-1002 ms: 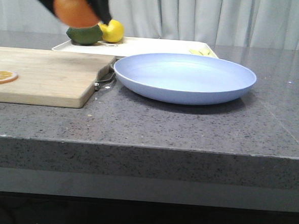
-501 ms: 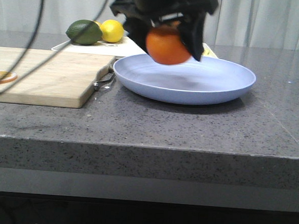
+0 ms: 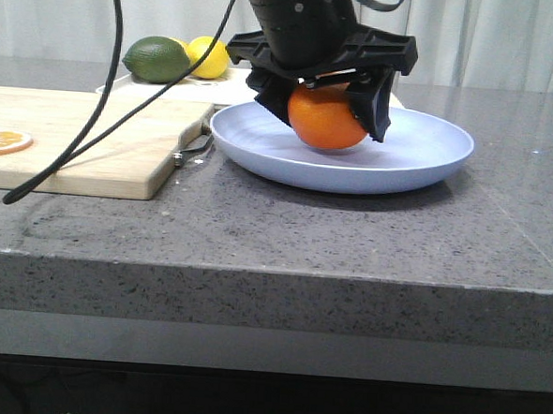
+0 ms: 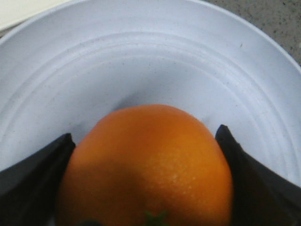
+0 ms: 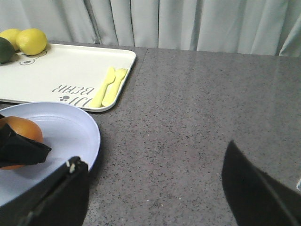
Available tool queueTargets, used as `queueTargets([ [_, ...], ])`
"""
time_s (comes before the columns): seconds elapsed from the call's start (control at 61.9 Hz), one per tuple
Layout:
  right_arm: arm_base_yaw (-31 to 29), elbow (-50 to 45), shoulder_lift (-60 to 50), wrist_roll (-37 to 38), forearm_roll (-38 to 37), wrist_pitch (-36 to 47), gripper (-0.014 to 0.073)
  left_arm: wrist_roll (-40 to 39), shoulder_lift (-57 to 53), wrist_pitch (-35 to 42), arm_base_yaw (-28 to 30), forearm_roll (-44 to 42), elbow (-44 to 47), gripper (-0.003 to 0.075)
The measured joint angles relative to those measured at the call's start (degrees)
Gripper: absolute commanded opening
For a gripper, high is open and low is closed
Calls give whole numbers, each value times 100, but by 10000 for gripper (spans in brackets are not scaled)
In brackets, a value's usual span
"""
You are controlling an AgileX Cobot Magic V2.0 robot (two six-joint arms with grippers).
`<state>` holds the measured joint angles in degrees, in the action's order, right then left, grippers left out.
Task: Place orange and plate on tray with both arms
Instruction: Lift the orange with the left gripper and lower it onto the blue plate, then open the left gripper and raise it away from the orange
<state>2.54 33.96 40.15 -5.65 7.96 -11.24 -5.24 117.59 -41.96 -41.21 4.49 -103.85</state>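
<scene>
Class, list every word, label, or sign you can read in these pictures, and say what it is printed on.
"LUL BEAR", with a small paw print, appears upside down in the right wrist view on the tray; the first word is uncertain.
No other readable text in any view.

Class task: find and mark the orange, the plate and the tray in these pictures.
orange (image 3: 327,118), front view, middle of its skin.
plate (image 3: 430,151), front view, bare rim on its right side.
tray (image 5: 66,70), right wrist view, bare flat floor.

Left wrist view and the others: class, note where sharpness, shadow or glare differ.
Left wrist view: orange close and soft-edged, its lower part shaded. Front view: sharp, with a soft shadow under the plate. Right wrist view: faint glare on the counter; end effector fingers blurred.
</scene>
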Motion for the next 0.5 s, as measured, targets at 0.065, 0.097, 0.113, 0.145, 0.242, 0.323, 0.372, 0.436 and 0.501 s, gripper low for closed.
queueTargets([
  [0.065, 0, 0, 0, 0, 0, 0, 591, 0, 0, 11, 0, 0, 0, 646],
  [0.097, 0, 0, 0, 0, 0, 0, 591, 0, 0, 37, 0, 0, 0, 661],
  [0.113, 0, 0, 0, 0, 0, 0, 591, 0, 0, 35, 0, 0, 0, 665],
  [0.145, 0, 0, 0, 0, 0, 0, 591, 0, 0, 64, 0, 0, 0, 669],
  [0.242, 0, 0, 0, 0, 0, 0, 591, 0, 0, 87, 0, -8, 0, 668],
  [0.323, 0, 0, 0, 0, 0, 0, 591, 0, 0, 87, 0, -8, 0, 668],
  [0.372, 0, 0, 0, 0, 0, 0, 591, 0, 0, 87, 0, -24, 0, 668],
  [0.436, 0, 0, 0, 0, 0, 0, 591, 0, 0, 74, 0, -61, -19, 666],
  [0.501, 0, 0, 0, 0, 0, 0, 591, 0, -24, 9, 0, -182, -91, 665],
])
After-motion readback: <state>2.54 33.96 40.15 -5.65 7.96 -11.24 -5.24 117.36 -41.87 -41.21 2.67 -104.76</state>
